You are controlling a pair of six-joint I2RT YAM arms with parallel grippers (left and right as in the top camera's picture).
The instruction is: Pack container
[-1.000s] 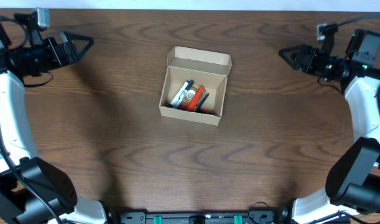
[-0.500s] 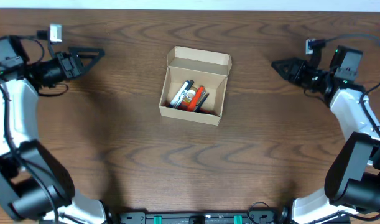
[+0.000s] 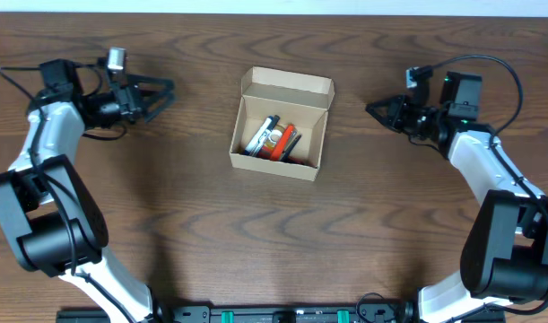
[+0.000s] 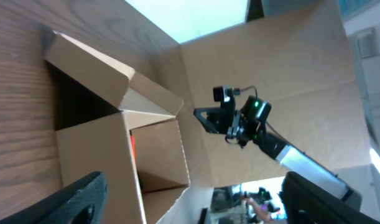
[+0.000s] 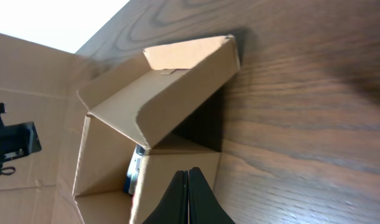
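Note:
The container (image 3: 281, 126), a small tan cardboard box, sits mid-table with its flap lid (image 3: 288, 84) standing open at the back. Inside lie several pens and markers (image 3: 274, 139) in black, white and orange. My left gripper (image 3: 164, 97) hovers open to the left of the box, pointing at it, with nothing between its fingers. In the left wrist view the container (image 4: 96, 143) fills the space ahead of the wide-apart fingers (image 4: 74, 200). My right gripper (image 3: 372, 109) is shut and empty, to the right of the box. Its pressed-together tips (image 5: 188, 182) point at the container's side wall (image 5: 171, 174).
The dark wooden table (image 3: 282, 233) ends at a pale strip along the far edge (image 3: 274, 7). Both arms reach in from the table's sides. Across the box, the left wrist view shows the right arm (image 4: 239, 118) against a cardboard backdrop.
Both arms have swung inward toward the container from the far corners. The right gripper has gone from open to shut. The left jaws have narrowed slightly.

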